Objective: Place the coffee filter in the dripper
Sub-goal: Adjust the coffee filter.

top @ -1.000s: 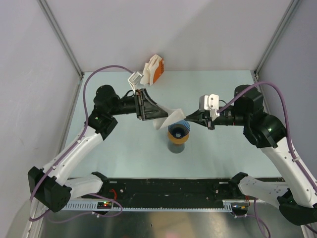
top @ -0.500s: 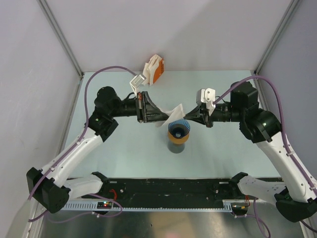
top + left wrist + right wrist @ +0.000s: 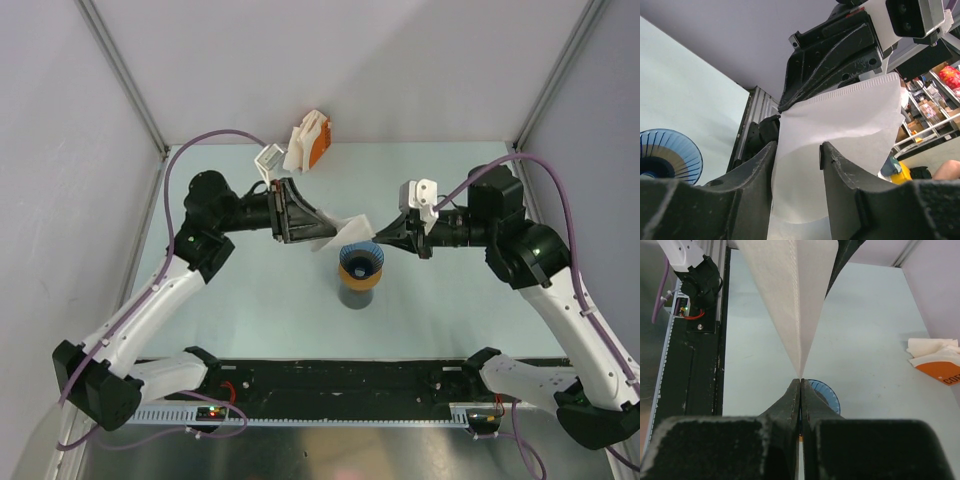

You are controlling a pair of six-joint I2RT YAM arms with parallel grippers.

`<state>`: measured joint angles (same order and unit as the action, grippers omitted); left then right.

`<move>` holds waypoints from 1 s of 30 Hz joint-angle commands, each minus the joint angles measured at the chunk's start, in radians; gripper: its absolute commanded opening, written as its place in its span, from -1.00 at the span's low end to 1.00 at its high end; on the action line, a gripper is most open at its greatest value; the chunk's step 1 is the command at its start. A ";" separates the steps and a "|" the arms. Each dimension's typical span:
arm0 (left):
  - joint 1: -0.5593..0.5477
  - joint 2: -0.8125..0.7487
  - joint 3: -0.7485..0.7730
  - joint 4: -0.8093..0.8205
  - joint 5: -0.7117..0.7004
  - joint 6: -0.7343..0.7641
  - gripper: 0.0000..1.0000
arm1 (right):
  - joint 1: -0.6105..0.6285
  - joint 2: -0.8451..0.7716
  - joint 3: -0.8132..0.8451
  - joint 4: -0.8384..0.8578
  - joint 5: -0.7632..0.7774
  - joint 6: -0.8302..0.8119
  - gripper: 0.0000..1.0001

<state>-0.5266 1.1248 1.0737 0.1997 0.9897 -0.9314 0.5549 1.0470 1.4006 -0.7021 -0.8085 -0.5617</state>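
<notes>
The white paper coffee filter [image 3: 345,228] hangs in the air between both grippers, just above and left of the dripper [image 3: 360,260], a blue ribbed cone on an orange ring and a dark cup. My right gripper [image 3: 378,238] is shut on the filter's edge; in the right wrist view the filter [image 3: 790,290] fans out from the closed tips [image 3: 800,381], with the dripper [image 3: 831,396] behind them. My left gripper [image 3: 325,228] has its jaws apart on either side of the filter [image 3: 840,130], as the left wrist view [image 3: 797,147] shows. The dripper [image 3: 667,157] is at lower left there.
An orange and white filter packet [image 3: 308,142] lies at the table's back edge, also seen in the right wrist view [image 3: 937,362]. The dark cup [image 3: 355,295] stands mid-table under the dripper. A black rail [image 3: 340,385] runs along the near edge.
The right gripper has stayed about in place with the filter's edge. The left gripper has stayed about where it was and is closing on the filter.
</notes>
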 commanded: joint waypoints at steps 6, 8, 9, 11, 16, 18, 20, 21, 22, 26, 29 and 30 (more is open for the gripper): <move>0.008 -0.032 0.018 -0.012 0.018 0.074 -0.45 | -0.009 -0.017 0.041 -0.042 -0.050 -0.015 -1.00; 0.006 -0.037 0.019 -0.014 0.023 0.071 -0.72 | -0.012 -0.014 0.041 -0.043 -0.044 -0.025 -1.00; 0.005 -0.040 0.019 -0.014 0.026 0.068 -0.86 | -0.017 -0.011 0.042 -0.040 -0.043 -0.027 -1.00; 0.003 -0.045 0.021 -0.014 0.030 0.058 -0.96 | -0.028 -0.004 0.043 -0.033 -0.037 -0.028 -1.00; -0.017 -0.055 0.033 -0.012 0.031 0.020 -1.00 | -0.041 0.016 0.037 0.008 -0.003 -0.012 -1.00; -0.027 -0.057 0.038 -0.007 0.022 0.004 -0.99 | -0.040 0.021 0.028 0.032 0.007 -0.005 -1.00; -0.034 -0.055 0.042 -0.001 0.009 -0.015 -1.00 | -0.029 0.025 0.022 0.048 0.019 -0.006 -1.00; -0.035 -0.052 0.045 0.004 0.005 -0.024 -1.00 | -0.022 0.025 0.017 0.056 0.030 -0.011 -1.00; -0.035 -0.049 0.048 0.007 0.002 -0.031 -1.00 | -0.014 0.022 0.008 0.065 0.042 -0.014 -1.00; -0.031 -0.046 0.040 0.010 -0.014 -0.047 -0.57 | -0.006 -0.003 -0.022 0.113 0.070 -0.016 -1.00; -0.006 -0.051 -0.002 0.010 -0.034 -0.083 -0.33 | -0.016 -0.035 -0.048 0.150 0.075 -0.016 -1.00; 0.007 -0.052 -0.015 0.010 -0.038 -0.094 -0.28 | -0.019 -0.049 -0.061 0.163 0.073 -0.017 -1.00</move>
<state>-0.5503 1.1030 1.0744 0.1776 0.9745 -0.9684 0.5453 1.0534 1.3670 -0.6289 -0.7628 -0.5762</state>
